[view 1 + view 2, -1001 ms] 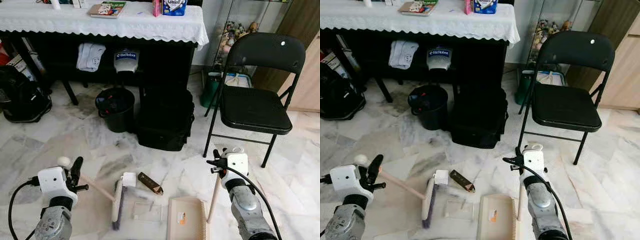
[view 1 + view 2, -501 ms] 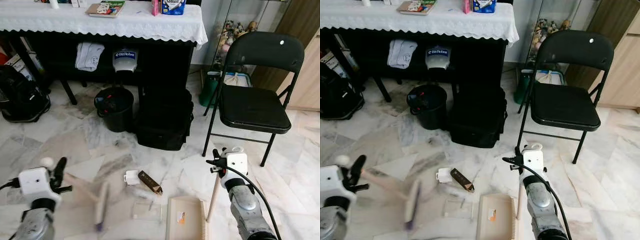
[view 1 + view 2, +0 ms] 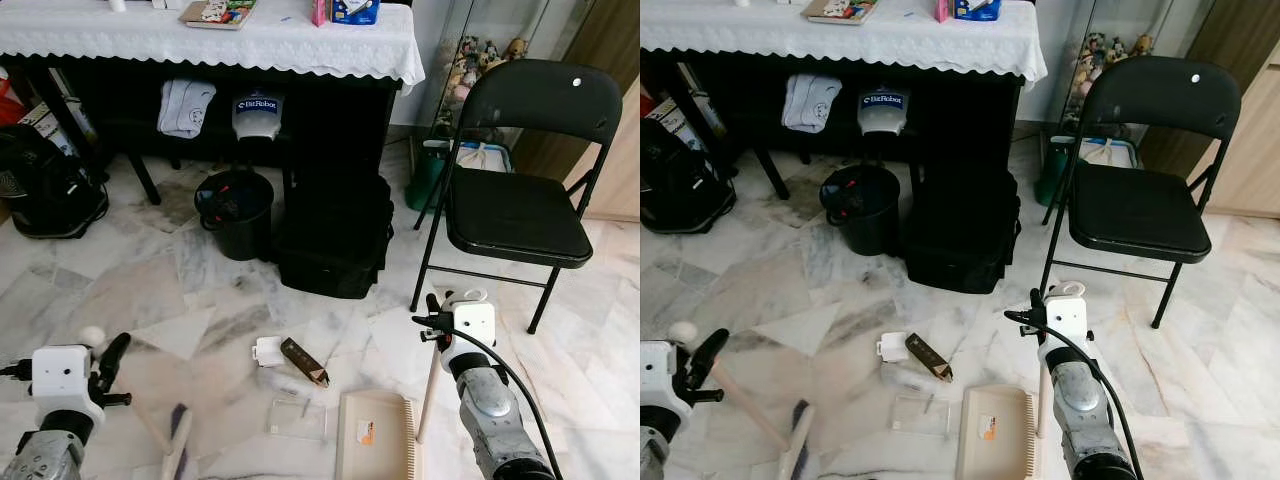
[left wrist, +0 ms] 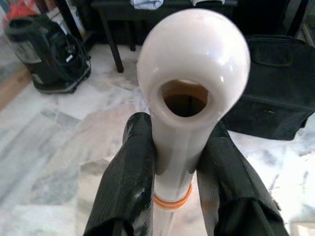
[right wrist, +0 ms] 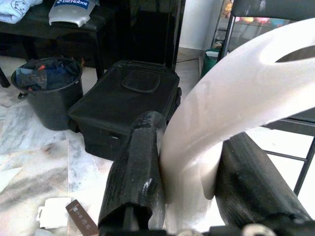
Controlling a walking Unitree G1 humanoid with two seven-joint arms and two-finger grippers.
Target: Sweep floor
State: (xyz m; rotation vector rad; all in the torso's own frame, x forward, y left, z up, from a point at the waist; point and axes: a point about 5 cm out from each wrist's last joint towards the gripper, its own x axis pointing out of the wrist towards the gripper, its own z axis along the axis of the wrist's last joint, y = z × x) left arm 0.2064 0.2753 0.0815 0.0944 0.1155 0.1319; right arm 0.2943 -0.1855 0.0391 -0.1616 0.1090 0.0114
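Observation:
My left gripper (image 3: 108, 358) at the lower left is shut on the cream handle of a hand brush (image 3: 177, 446); its dark-bristled head rests blurred on the marble floor by the bottom edge. In the left wrist view both fingers (image 4: 125, 187) clamp the handle below its rounded end (image 4: 193, 64). My right gripper (image 3: 438, 316) is shut on the upright handle of a beige dustpan (image 3: 375, 440) lying on the floor; the right wrist view shows that handle (image 5: 211, 132) squeezed between the fingers. A white card (image 3: 268, 351), a brown packet (image 3: 304, 362) and a clear plastic piece (image 3: 297, 418) lie between brush and dustpan.
Straight ahead a black bin (image 3: 233, 212) and a black bag (image 3: 335, 235) stand in front of a table draped in white cloth (image 3: 220, 42). A black folding chair (image 3: 520, 205) stands at the right, close to my right arm. A black appliance (image 3: 45, 190) sits at the far left.
The brush has swung left and toward me, away from the white card it was touching. The right gripper and dustpan have stayed put. The camera view shifted slightly.

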